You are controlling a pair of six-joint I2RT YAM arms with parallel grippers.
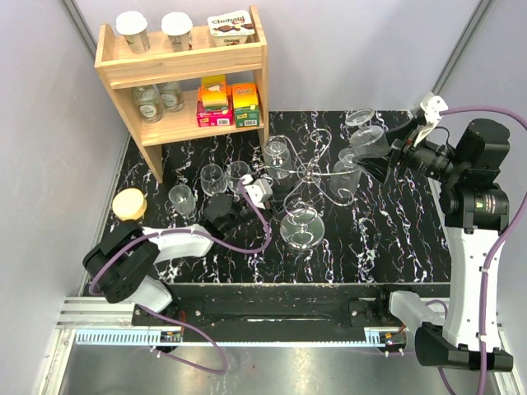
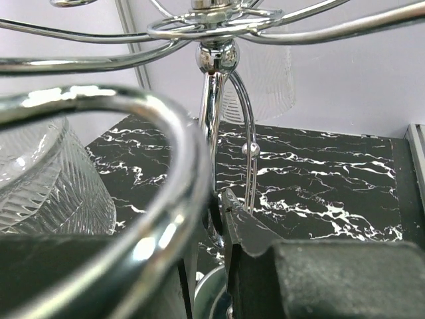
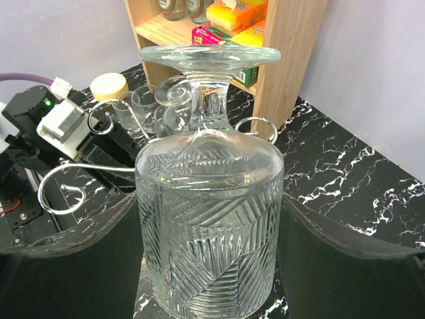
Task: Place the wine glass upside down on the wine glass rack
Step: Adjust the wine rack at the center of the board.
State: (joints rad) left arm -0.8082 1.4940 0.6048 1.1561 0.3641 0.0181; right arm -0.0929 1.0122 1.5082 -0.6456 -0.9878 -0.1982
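The wine glass rack (image 1: 306, 174) stands mid-table, a silver wire stand on a round disc base (image 1: 300, 229). My right gripper (image 1: 387, 156) is shut on the ribbed bowl of a wine glass (image 1: 368, 141), held upside down with its foot up, just right of the rack's right arms. In the right wrist view the wine glass (image 3: 209, 219) fills the space between the fingers (image 3: 345, 229), and scroll arms (image 3: 63, 179) curl behind it. My left gripper (image 1: 251, 191) is about mid-height at the rack's left side, and its jaws (image 2: 219, 219) are closed narrowly on the rack's post (image 2: 211, 126).
Two glasses (image 1: 278, 152) (image 1: 346, 177) hang upside down on the rack. Three loose glasses (image 1: 212, 177) and a yellow-lidded jar (image 1: 129, 203) stand at the left. A wooden shelf (image 1: 181, 74) with cups and boxes is at the back left.
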